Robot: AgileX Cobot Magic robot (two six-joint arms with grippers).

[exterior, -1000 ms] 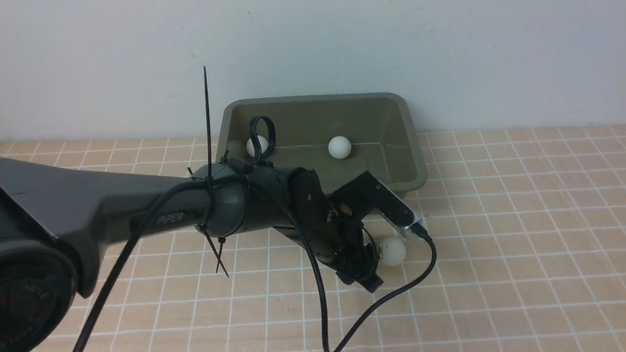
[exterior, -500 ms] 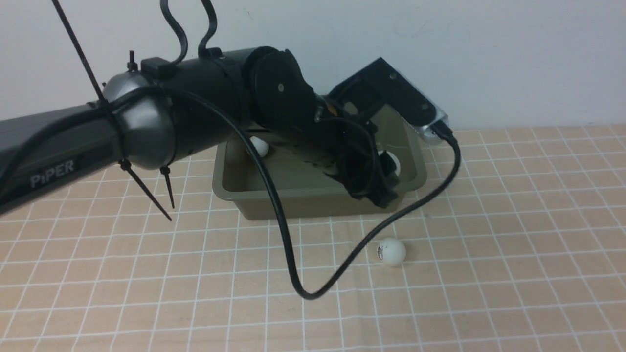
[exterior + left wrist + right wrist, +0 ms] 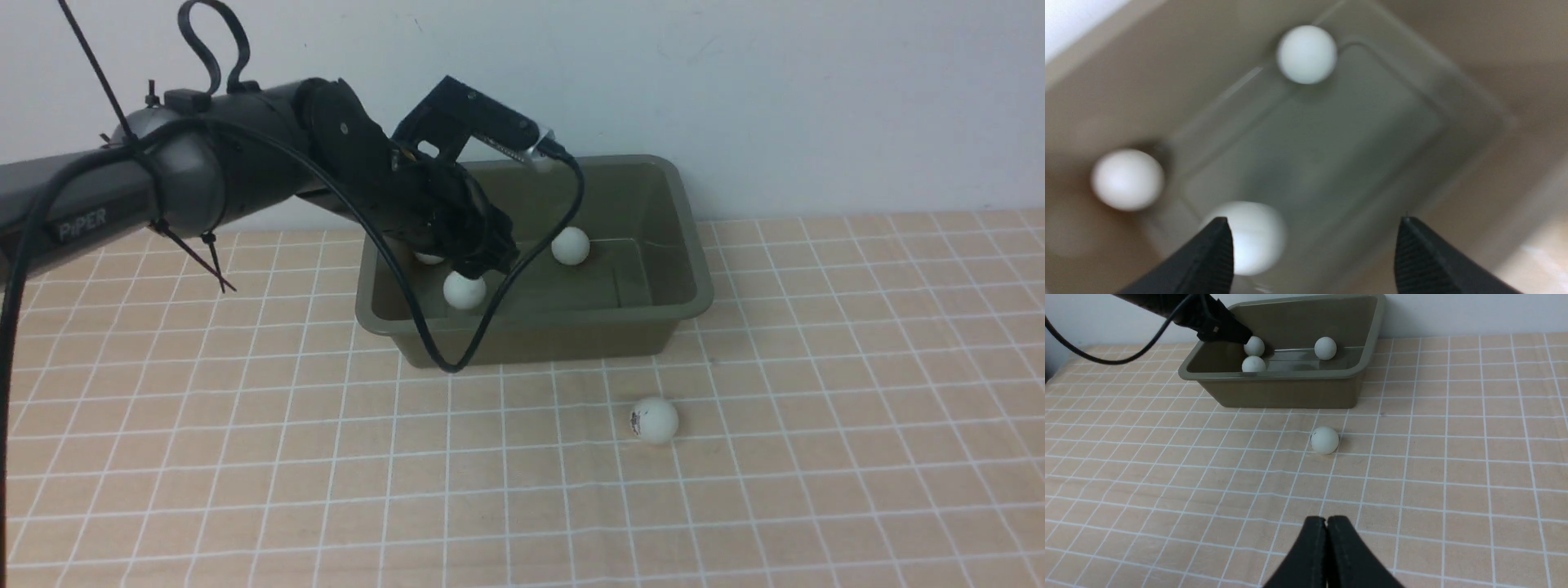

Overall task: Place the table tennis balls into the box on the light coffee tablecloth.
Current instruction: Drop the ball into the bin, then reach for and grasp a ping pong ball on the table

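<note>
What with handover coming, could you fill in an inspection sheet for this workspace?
Surface: checked tablecloth, lying flat.
Job's things: box against the wall, with three balls inside. The fourth ball is on the cloth in front of the box.
Clutter: nothing seen.
Grippers: left gripper is open above the box, holding nothing. Right gripper is shut, empty, above the cloth.
Cables: black cable hangs from the left wrist and loops low across the box's front.
Surroundings: plain wall behind.
</note>
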